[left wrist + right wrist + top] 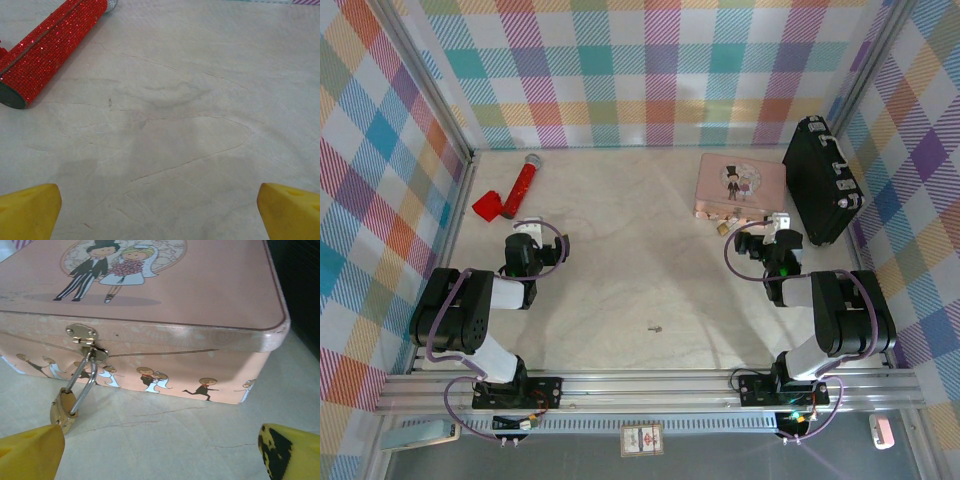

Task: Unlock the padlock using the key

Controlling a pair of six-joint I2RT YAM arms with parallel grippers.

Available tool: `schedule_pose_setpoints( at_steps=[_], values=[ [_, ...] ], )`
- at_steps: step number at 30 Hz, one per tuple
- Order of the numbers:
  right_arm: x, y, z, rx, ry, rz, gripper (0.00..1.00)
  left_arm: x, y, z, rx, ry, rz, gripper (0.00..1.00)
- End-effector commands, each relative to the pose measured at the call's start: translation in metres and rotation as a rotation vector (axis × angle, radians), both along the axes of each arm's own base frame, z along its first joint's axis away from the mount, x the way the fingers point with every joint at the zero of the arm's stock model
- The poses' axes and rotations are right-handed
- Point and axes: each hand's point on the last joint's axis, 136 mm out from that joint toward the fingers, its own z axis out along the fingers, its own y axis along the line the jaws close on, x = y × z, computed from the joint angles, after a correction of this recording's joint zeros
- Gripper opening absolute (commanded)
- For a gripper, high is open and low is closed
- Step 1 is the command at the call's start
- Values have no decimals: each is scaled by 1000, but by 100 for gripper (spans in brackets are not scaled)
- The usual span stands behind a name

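Padlock (62,411) hangs from the front of the pink tin (200,300). Your right gripper (160,452) faces that tin, fingers spread. The key (655,326) lies well apart from the tin. Your left gripper (160,212) is spread too.

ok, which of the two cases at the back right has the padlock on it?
The pink tin with the wedding couple pictured on top: the padlock hangs from its front hasp. The black case beside it shows none.
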Motion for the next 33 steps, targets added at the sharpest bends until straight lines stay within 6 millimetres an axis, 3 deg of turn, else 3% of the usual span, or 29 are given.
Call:
schedule_pose_setpoints(
  at_steps=[1, 5, 10, 15, 19, 21, 23, 25, 28, 33],
  values=[
    [1, 16, 16, -18, -47, 99, 99, -3, -8, 24, 53, -77, -17, 100],
    [-10, 27, 36, -48, -93, 135, 99, -21, -17, 53, 95, -96, -4, 100],
    [-19, 51, 74, -65, -113, 211, 99, -42, -33, 101, -58, -149, -4, 100],
    [-36, 61, 132, 170, -155, 203, 99, -65, -23, 134, -248, -91, 99, 100],
    [-53, 58, 157, 322, -77, 139, 99, -90, -10, 142, -306, -54, 176, 100],
    [-65, 54, 158, 412, -15, 82, 99, -106, 9, 136, -348, -35, 306, 100],
    [-77, 38, 139, 530, 86, -91, 99, -132, 41, 116, -374, 22, 534, 100],
    [-85, 36, 126, 575, 111, -120, 99, -139, 46, 105, -334, 41, 547, 100],
    [-94, 57, 117, 565, 179, 9, 99, -133, 27, 90, -340, 72, 430, 100],
    [-119, 90, 89, 559, 456, 101, 99, -109, -41, 84, -409, 173, 79, 100]
  ],
)
